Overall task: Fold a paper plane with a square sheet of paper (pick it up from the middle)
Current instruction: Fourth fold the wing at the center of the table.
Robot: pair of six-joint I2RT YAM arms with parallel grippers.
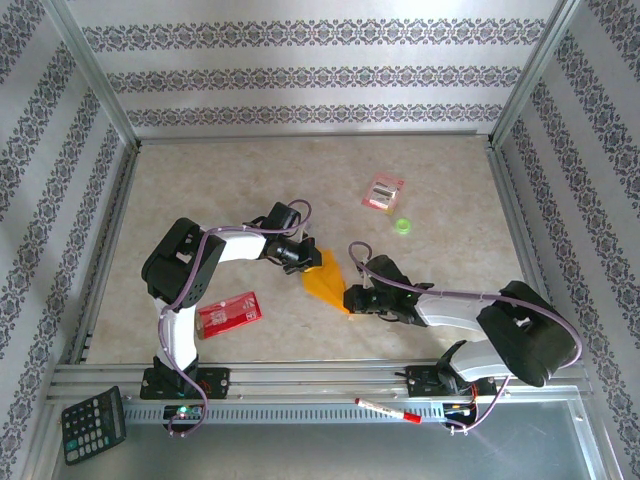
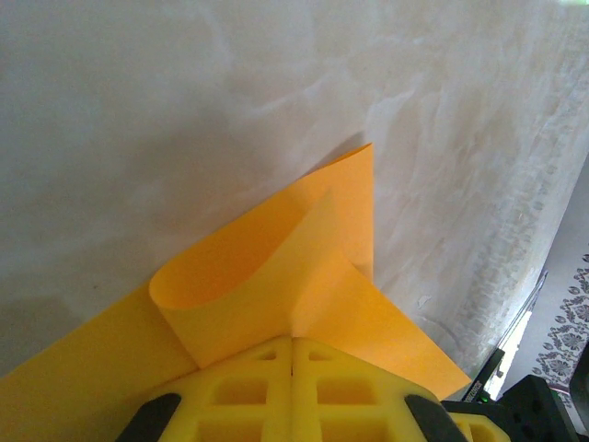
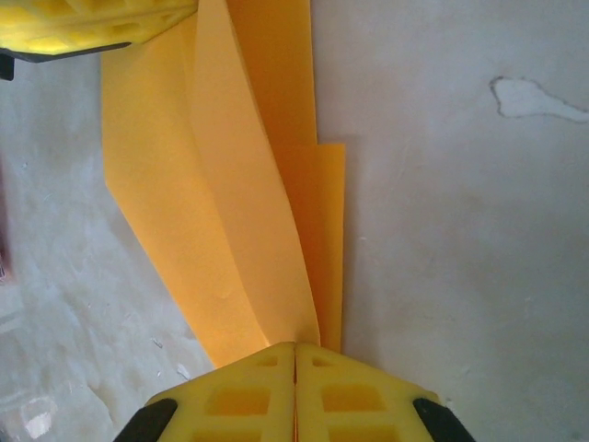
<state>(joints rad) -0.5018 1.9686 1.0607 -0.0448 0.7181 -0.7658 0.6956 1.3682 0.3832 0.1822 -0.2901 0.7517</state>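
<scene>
Beige marbled tabletop (image 1: pixel 420 170) spreads between grey-and-white patterned walls (image 1: pixel 300 60). On it, two white-and-black arms reach inward from the near edge, the left arm (image 1: pixel 185 290) bent over from the left and the right arm (image 1: pixel 480 315) stretched low from the right.

Between them, a little nearer than the middle of the table, lies the thin orange-yellow sheet of paper (image 1: pixel 325 280), partly folded into a wedge. Its wide end points far-left and its narrow end near-right.

The left gripper (image 1: pixel 300 258) sits at the wide end. The left wrist view shows its yellow fingers pressed together on the sheet (image 2: pixel 276 267), jaws closed with no gap, and a flap curls over in a loop just ahead of the left gripper (image 2: pixel 293 345).

The right gripper (image 1: pixel 352 298) sits at the narrow end. In the right wrist view its jaws are likewise closed flat on the paper (image 3: pixel 230 212), whose long layered folds run away from the right gripper (image 3: pixel 295 350) toward the other claw's yellow finger (image 3: pixel 92 23).

A black calculator (image 1: pixel 93 428) rests on the metal ledge beside the left base. A red rectangular packet (image 1: pixel 229 311) lies by the left arm, apart from the sheet. A small pink-and-white packet (image 1: pixel 382 191) lies far right. A red marker pen (image 1: pixel 387 410) lies on the rail near the right base, and a tiny green round object (image 1: pixel 402 226) sits near the pink packet.
</scene>
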